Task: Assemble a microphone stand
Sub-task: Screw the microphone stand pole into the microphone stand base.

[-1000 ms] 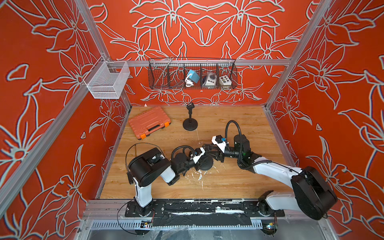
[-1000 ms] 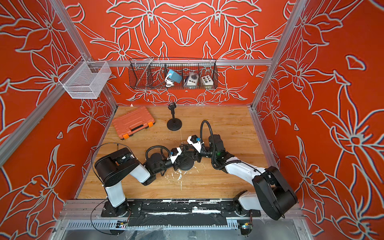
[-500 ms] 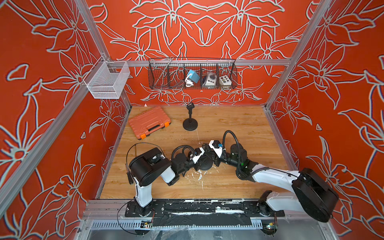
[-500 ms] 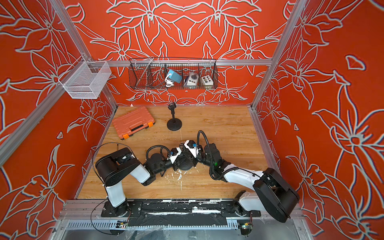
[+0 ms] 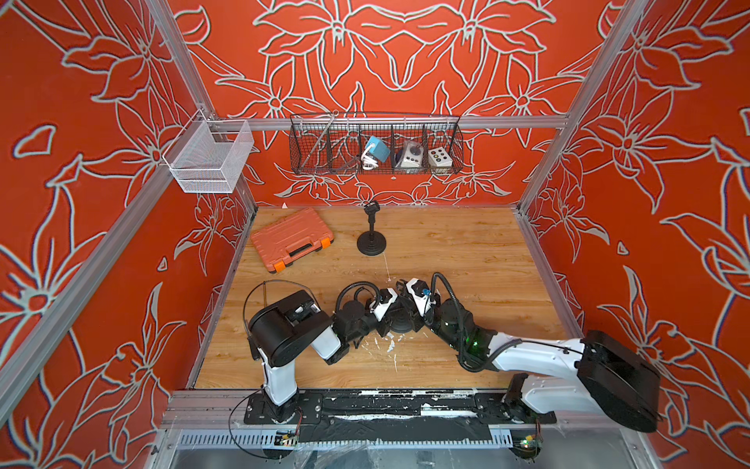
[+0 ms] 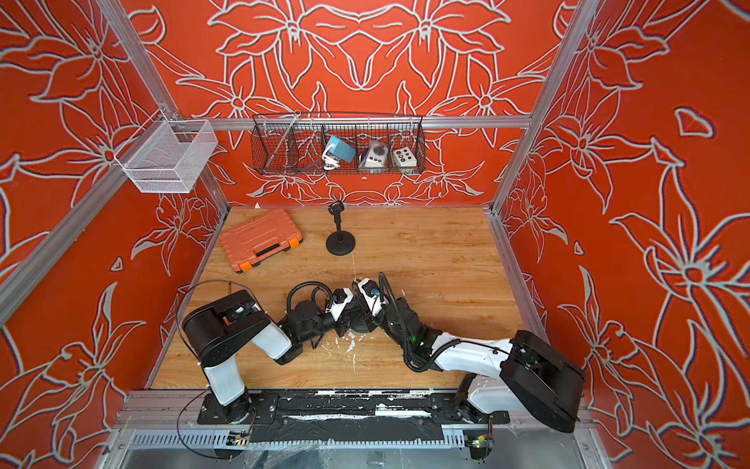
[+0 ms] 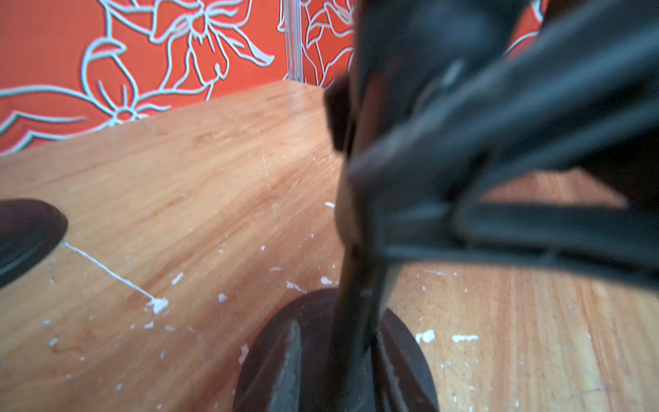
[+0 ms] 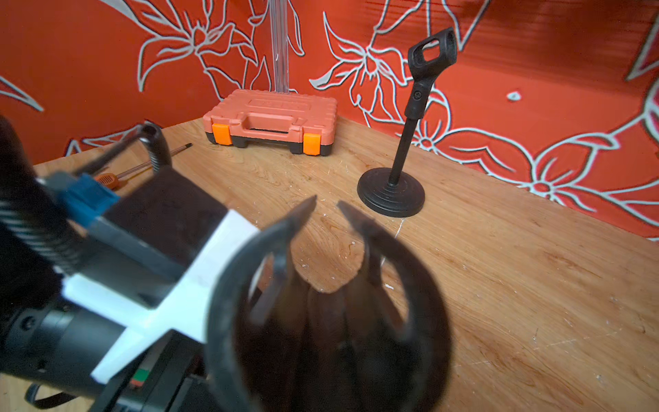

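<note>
The black pole [image 7: 351, 314] is gripped by the right hand [image 8: 324, 210], closed narrowly on it, over the round base [image 5: 401, 327] on the tabletop [image 5: 466, 251]. The left hand [image 5: 389, 323] is opened a little around the black pole. Farther back, another stand [image 5: 371, 239] is seen.

the tabletop [image 5: 466, 251] looks like smooth wood-grain board, scuffed with white flecks. the microphone stand [image 8: 391, 198] is matt black, its clip plastic-looking. the round base [image 7: 321, 356] is dull black and ridged. the case [image 8: 271, 117] is ribbed orange plastic. the wire basket [image 5: 312, 156] is dark metal, the mesh basket [image 5: 203, 170] pale metal.
</note>
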Robot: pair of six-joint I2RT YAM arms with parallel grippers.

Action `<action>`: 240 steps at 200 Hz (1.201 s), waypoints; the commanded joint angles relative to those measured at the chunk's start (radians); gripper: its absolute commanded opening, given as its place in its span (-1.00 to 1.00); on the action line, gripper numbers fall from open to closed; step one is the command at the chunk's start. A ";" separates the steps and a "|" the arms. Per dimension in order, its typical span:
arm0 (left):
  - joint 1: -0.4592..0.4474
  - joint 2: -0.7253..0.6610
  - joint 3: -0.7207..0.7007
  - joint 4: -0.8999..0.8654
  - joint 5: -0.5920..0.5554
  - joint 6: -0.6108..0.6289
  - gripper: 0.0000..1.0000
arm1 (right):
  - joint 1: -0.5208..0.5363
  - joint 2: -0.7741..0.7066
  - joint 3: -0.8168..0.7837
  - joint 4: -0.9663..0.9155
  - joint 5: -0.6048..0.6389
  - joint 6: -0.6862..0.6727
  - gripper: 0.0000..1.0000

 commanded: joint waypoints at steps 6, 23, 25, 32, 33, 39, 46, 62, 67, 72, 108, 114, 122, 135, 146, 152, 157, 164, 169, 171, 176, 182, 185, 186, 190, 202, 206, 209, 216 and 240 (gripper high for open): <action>-0.003 -0.041 0.036 0.027 -0.006 -0.003 -0.30 | -0.001 0.039 -0.004 -0.113 0.053 0.014 -1.00; -0.005 -0.036 0.050 0.026 0.009 -0.007 -0.30 | -0.001 0.042 0.000 -0.103 0.033 0.018 -1.00; -0.005 -0.035 0.051 0.027 0.012 -0.008 -0.29 | -0.001 0.042 0.000 -0.102 0.030 0.019 -1.00; -0.005 -0.032 0.055 0.027 0.014 -0.010 -0.30 | -0.001 0.041 0.001 -0.100 0.018 0.017 -1.00; -0.004 -0.031 0.056 0.027 0.014 -0.010 -0.30 | -0.001 0.041 0.001 -0.100 0.017 0.016 -1.00; -0.005 -0.028 0.060 0.026 0.014 -0.013 -0.30 | -0.001 0.041 0.001 -0.098 0.008 0.016 -1.00; -0.004 -0.024 0.063 0.026 0.011 -0.014 -0.32 | -0.001 0.041 0.000 -0.093 -0.001 0.018 -1.00; -0.004 -0.021 0.068 0.027 0.011 -0.009 -0.47 | -0.003 0.041 -0.007 -0.076 -0.020 0.024 -1.00; -0.005 -0.021 0.069 0.027 0.010 -0.007 -0.53 | -0.003 0.040 -0.010 -0.070 -0.025 0.027 -1.00; -0.005 -0.020 0.070 0.026 0.008 -0.005 -0.59 | -0.003 0.041 -0.015 -0.062 -0.034 0.028 -1.00; -0.005 -0.011 0.039 0.020 -0.002 0.047 -0.87 | -0.044 0.009 -0.025 -0.056 -0.202 -0.038 -0.47; -0.004 -0.012 0.032 0.013 -0.006 0.058 -0.89 | -0.057 -0.003 -0.019 -0.079 -0.245 -0.057 -0.36; -0.004 -0.013 0.021 0.008 -0.015 0.068 -0.90 | -0.079 -0.023 -0.007 -0.117 -0.298 -0.081 -0.25; -0.005 -0.009 0.009 0.007 -0.015 0.083 -0.92 | -0.130 -0.066 0.001 -0.169 -0.404 -0.122 -0.11; -0.005 -0.007 0.003 0.005 -0.019 0.089 -0.92 | -0.191 -0.100 0.001 -0.202 -0.515 -0.148 0.07; -0.003 -0.006 0.001 0.006 -0.018 0.091 -0.92 | -0.228 -0.117 -0.003 -0.212 -0.577 -0.169 0.12; -0.005 -0.006 -0.002 0.005 -0.015 0.093 -0.92 | -0.254 -0.131 -0.005 -0.222 -0.628 -0.194 0.14; -0.005 -0.003 -0.004 0.004 -0.015 0.094 -0.92 | -0.286 -0.150 -0.010 -0.232 -0.689 -0.231 0.15; -0.005 -0.003 -0.004 0.003 -0.014 0.094 -0.93 | -0.308 -0.161 -0.012 -0.238 -0.724 -0.257 0.15; -0.005 -0.004 -0.003 0.001 -0.014 0.095 -0.93 | -0.316 -0.165 -0.012 -0.240 -0.740 -0.267 0.15; -0.005 -0.003 -0.005 -0.002 -0.011 0.097 -0.93 | -0.337 -0.172 -0.012 -0.248 -0.783 -0.297 0.16; -0.004 -0.001 -0.003 -0.007 -0.009 0.098 -0.92 | -0.365 -0.174 -0.002 -0.267 -0.845 -0.330 0.16; -0.004 -0.001 -0.003 -0.008 -0.008 0.098 -0.92 | -0.378 -0.173 0.006 -0.285 -0.870 -0.344 0.16; -0.004 -0.002 -0.003 -0.009 -0.009 0.098 -0.92 | -0.382 -0.172 0.010 -0.292 -0.878 -0.349 0.16; -0.004 -0.001 -0.004 -0.011 -0.007 0.099 -0.93 | -0.398 -0.168 0.025 -0.324 -0.917 -0.370 0.16; -0.005 0.004 0.000 -0.012 -0.001 0.100 -0.92 | -0.435 -0.147 0.077 -0.415 -1.008 -0.428 0.15; -0.005 0.005 0.001 -0.012 0.002 0.100 -0.92 | -0.447 -0.138 0.090 -0.432 -1.030 -0.440 0.14; -0.005 0.005 0.001 -0.013 0.003 0.099 -0.92 | -0.453 -0.131 0.099 -0.442 -1.044 -0.448 0.14; -0.005 0.008 0.002 -0.014 0.007 0.098 -0.92 | -0.468 -0.115 0.113 -0.452 -1.078 -0.456 0.13; -0.004 0.014 0.006 -0.020 0.018 0.103 -0.91 | -0.493 -0.062 0.169 -0.487 -1.174 -0.509 0.10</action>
